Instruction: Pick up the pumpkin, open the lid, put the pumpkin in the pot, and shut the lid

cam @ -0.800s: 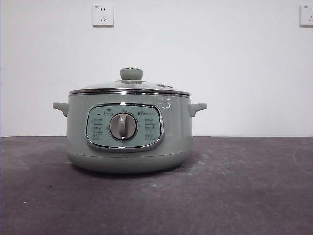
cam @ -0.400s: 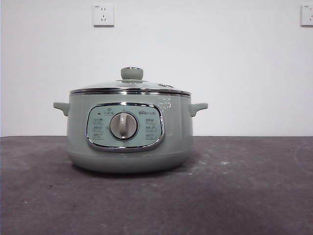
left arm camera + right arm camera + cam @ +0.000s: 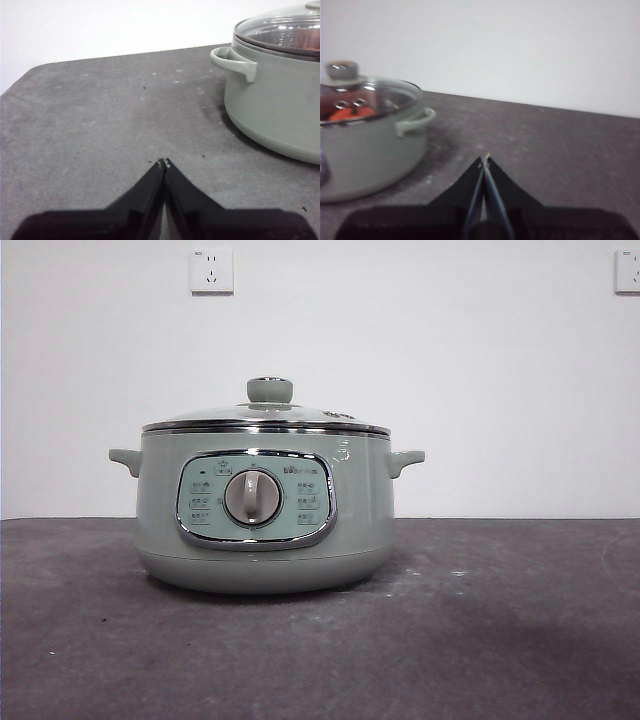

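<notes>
So the pot (image 3: 262, 508) sits on the dark grey desk (image 3: 500, 640), a bit left of the middle in the front view, with its control panel (image 3: 255, 499) and round dial (image 3: 252, 497) facing the camera. The lid (image 3: 266, 418) is on, sitting flat on the rim with the knob (image 3: 269, 390) pointing straight up.

The pumpkin (image 3: 351, 113) is inside the pot. From the right wrist view you can make out an orange shape through the glass lid, under the knob side, with some glare spots over it. The left wrist view shows just a tiny sliver of orange at the edge of the glass.

Neither arm shows in the front view. The left gripper (image 3: 164, 162) hangs over bare desk, well apart from the pot, near one side handle (image 3: 234, 61), and its fingers are pressed together tip to tip with nothing between them. The right gripper (image 3: 485, 159) is over on the pot's other side, also over bare desk, fingers closed up tight and empty, with the other side handle (image 3: 415, 120) off ahead of it.

Two wall sockets (image 3: 211, 271) are up on the white wall behind.
</notes>
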Robot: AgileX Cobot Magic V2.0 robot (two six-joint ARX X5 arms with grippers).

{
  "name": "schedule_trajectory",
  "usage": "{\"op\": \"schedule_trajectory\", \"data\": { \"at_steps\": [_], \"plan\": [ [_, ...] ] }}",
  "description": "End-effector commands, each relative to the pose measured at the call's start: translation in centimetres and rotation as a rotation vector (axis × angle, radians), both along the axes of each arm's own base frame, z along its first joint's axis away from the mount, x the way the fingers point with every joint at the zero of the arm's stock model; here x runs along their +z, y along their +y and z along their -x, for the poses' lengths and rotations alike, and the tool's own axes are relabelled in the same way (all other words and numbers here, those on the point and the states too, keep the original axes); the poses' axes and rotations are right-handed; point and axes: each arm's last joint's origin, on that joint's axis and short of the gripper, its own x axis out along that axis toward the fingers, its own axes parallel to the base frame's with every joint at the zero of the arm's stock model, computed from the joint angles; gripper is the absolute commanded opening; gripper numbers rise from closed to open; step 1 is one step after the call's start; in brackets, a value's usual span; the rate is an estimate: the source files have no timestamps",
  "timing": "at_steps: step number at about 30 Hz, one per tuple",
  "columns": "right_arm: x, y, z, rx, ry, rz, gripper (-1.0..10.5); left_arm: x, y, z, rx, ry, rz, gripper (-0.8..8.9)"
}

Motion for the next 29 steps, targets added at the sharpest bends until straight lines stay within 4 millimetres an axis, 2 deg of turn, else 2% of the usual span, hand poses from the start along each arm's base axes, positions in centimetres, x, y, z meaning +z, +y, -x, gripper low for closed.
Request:
{"op": "schedule_trajectory", "data": {
  "at_steps": [1,7,16,29],
  "plan": [
    [-1.1,-0.1,-0.2,-0.05,0.018,-0.044,0.0,-0.5,0.0,-0.1,0.004,0.011,0.007,-0.03],
    [-2.8,-0.1,-0.3,-0.086,0.064,-0.095,0.0,-0.5,0.0,-0.1,0.004,0.011,0.007,-0.03],
    [-4.0,-0.2,-0.2,-0.109,0.189,-0.088,0.0,-0.5,0.0,-0.1,0.004,0.011,0.007,-0.03],
    [-4.1,-0.2,-0.2,-0.142,0.219,-0.169,0.0,-0.5,0.0,-0.1,0.004,0.011,0.007,-0.03]
  ]
}}
